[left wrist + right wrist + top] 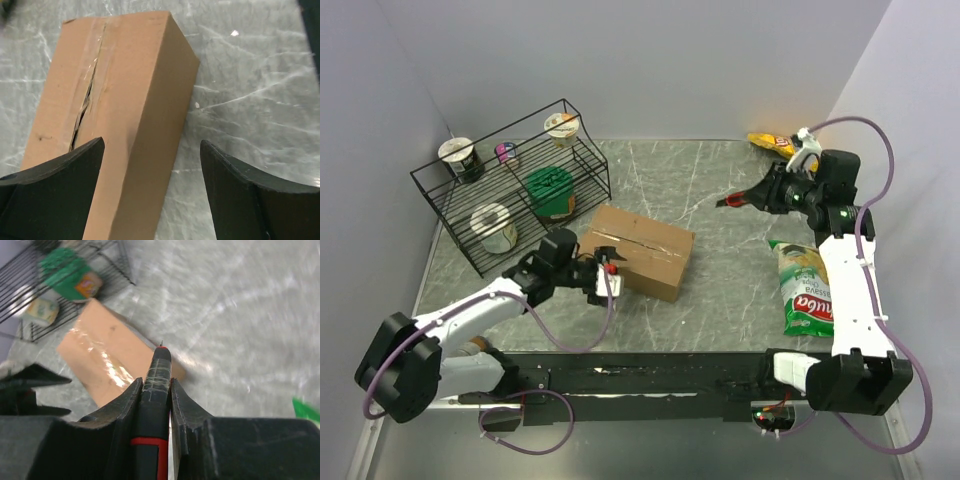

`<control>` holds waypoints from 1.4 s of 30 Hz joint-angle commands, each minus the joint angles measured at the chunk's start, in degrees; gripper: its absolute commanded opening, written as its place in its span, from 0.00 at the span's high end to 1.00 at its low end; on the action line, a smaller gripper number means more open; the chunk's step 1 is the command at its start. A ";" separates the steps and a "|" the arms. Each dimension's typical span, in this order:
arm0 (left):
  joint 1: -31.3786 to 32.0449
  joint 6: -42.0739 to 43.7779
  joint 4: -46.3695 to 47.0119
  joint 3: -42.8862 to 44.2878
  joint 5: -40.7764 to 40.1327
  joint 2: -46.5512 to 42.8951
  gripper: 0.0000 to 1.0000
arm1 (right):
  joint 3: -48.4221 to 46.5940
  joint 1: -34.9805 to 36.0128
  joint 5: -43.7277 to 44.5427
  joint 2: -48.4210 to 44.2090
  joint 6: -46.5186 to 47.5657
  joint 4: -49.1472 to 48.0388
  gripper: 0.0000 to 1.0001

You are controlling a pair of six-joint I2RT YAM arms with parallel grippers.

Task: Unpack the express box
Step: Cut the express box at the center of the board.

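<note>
The express box (638, 250) is a brown carton lying in the middle of the table, flaps down. The tape along its centre seam (85, 105) is split. My left gripper (603, 280) is at the box's near left end, open. In the left wrist view its fingers (60, 175) straddle the box's (130, 90) top edge and long side without touching. My right gripper (752, 196) hovers to the right of the box, shut on a black tool with a red band (159, 362). The tool's tip points toward the box (100, 355).
A black wire rack (582, 140) at the back left holds cups and a green tub (551, 190). A green snack bag (805, 290) lies beside the right arm. A yellow packet (770, 143) sits at the back right corner.
</note>
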State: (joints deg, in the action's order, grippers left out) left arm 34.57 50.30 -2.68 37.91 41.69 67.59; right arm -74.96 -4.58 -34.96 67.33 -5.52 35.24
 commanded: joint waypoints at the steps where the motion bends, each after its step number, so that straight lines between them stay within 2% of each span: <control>1: 4.36 7.61 18.75 -3.45 -5.83 1.31 0.17 | 2.35 -2.10 6.19 -2.46 -4.06 -0.96 1.00; 4: 6.99 6.92 24.36 -2.85 -7.32 5.52 0.17 | 2.36 -2.10 14.11 -3.87 -4.32 -0.01 1.00; 8: 9.64 7.00 30.36 -0.83 -8.29 11.85 0.17 | 4.02 -2.28 17.21 -6.33 -2.93 -0.70 1.00; 14: 12.01 3.76 40.09 9.36 -15.23 26.78 0.18 | 4.91 -3.94 -0.16 -5.81 6.75 -0.18 1.00; 16: 12.54 1.03 40.82 15.40 -18.55 32.15 0.17 | 4.65 -3.95 1.20 -5.02 5.79 0.26 1.00; 18: 12.63 -2.21 36.80 22.51 -19.80 35.22 0.17 | 4.03 -4.38 6.65 -4.23 2.98 0.00 1.00; 20: 12.63 -3.45 31.45 26.50 -19.81 35.33 0.17 | 4.12 -5.26 5.36 -3.09 1.57 -2.63 1.00; 22: 12.11 -6.35 22.13 29.76 -18.84 32.53 0.16 | 3.50 -6.41 2.81 -1.95 0.69 -3.77 1.00; 24: 10.53 -9.50 10.23 31.42 -11.93 28.32 0.16 | 4.03 -6.58 3.05 -1.50 -1.41 -6.23 1.00; 26: 7.19 -12.84 3.23 32.75 -3.33 25.76 0.16 | 4.56 -7.28 2.80 -0.36 -5.44 -8.34 1.00; 27: 6.22 -18.17 0.59 34.06 -1.54 23.92 0.16 | 4.30 -7.98 0.70 0.16 -6.69 -8.96 1.00; 29: 3.24 -25.92 -1.63 34.51 -0.04 22.42 0.16 | 4.56 -8.34 1.82 0.61 -9.58 -10.71 1.00; 30: 2.36 -33.27 -1.72 34.42 1.88 21.36 0.15 | 6.12 -8.51 0.78 0.52 -10.47 -14.81 1.00; 32: 0.07 -37.46 -1.37 33.46 3.91 21.00 0.15 | 7.45 -8.69 -3.35 0.69 -10.48 -18.18 1.00; 33: -0.29 -39.30 -0.84 32.24 1.75 20.91 0.15 | 7.98 -9.30 -3.88 1.05 -10.91 -18.89 1.00; 34: -1.07 -39.67 -0.14 32.14 0.77 21.09 0.15 | 8.94 -12.35 -11.37 1.92 -12.13 -21.16 1.00; 35: -1.69 -37.58 -0.31 32.14 0.59 22.13 0.15 | 12.69 -14.21 -14.40 2.45 -18.41 -24.58 1.00; 36: -2.57 -35.30 -1.18 33.27 0.24 22.84 0.16 | 14.56 -15.36 -16.26 3.76 -21.96 -31.31 1.00; 37: -2.75 -33.45 -2.41 33.80 -0.99 23.46 0.16 | 16.40 -16.94 -17.15 4.64 -28.69 -34.07 1.00; 39: -2.92 -30.27 -2.51 34.77 -4.06 25.04 0.16 | 21.07 -17.39 -20.83 8.40 -34.27 -43.63 1.00; 42: -2.93 -28.95 -6.01 38.19 -3.99 27.24 0.16 | 21.87 -16.69 -21.38 9.75 -32.64 -43.33 1.00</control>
State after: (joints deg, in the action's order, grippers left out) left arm 31.77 19.20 -3.90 70.91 38.50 92.53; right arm -54.94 -21.96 -49.89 74.85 -31.16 3.14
